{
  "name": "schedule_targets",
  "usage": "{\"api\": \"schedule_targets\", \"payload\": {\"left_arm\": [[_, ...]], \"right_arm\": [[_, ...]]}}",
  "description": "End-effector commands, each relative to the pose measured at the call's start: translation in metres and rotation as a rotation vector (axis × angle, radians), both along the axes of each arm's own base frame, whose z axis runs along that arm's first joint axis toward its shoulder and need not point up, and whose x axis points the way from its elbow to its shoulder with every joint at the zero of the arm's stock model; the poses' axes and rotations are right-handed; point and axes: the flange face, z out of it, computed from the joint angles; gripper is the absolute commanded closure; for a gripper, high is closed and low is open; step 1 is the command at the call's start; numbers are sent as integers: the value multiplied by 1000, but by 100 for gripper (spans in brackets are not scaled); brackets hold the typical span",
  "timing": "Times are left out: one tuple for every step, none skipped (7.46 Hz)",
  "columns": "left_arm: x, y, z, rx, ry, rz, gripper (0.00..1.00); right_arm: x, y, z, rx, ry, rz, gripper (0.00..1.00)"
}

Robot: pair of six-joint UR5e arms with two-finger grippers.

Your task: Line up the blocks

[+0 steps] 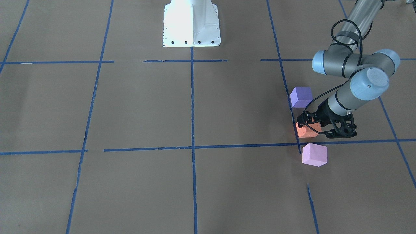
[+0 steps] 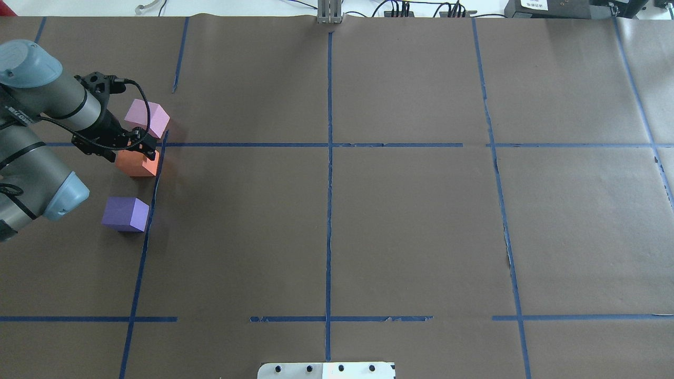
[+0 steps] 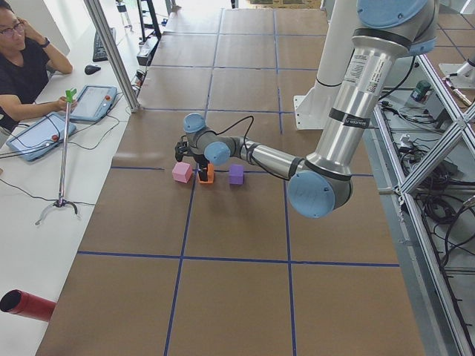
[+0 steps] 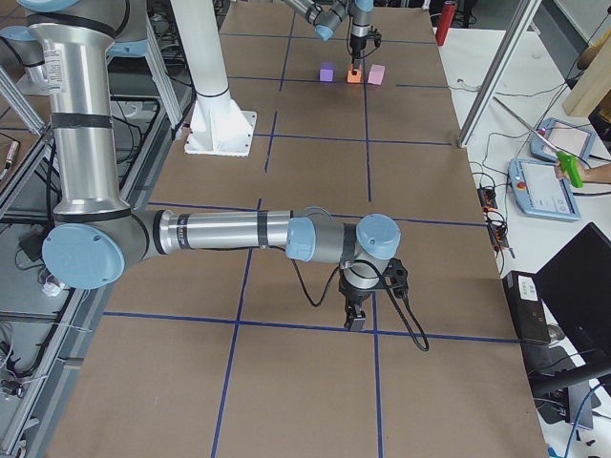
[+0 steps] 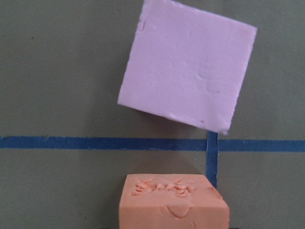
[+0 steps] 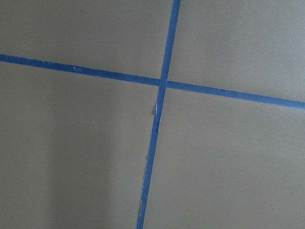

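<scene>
Overhead, three blocks: pink block (image 2: 149, 117) at twelve o'clock from orange block (image 2: 136, 164), violet block (image 2: 125, 213) at six. Grip empty for left gripper (image 2: 141, 150), astride orange, and right gripper (image 4: 355, 321).

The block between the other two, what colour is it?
The middle block is orange; the overhead exterior view shows it best.

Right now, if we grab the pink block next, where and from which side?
Probably come straight down on the pink block and pinch two opposite side faces, wrist yawed to match: it sits flat but skewed to the tape line, and apart from the orange block.
</scene>
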Motion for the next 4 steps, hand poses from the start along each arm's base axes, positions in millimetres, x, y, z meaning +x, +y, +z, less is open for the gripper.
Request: {"api": "schedule_targets", "payload": {"left_arm": [[-5, 2, -10, 14, 14, 4, 0], [-36, -4, -32, 9, 55, -21, 0], [-74, -15, -51, 15, 53, -59, 0], [-110, -18, -74, 47, 18, -37, 0]], "right_arm": [[0, 0, 0, 0, 0, 0, 0], [0, 0, 0, 0, 0, 0, 0], [0, 0, 0, 0, 0, 0, 0], [0, 0, 0, 0, 0, 0, 0]]}}
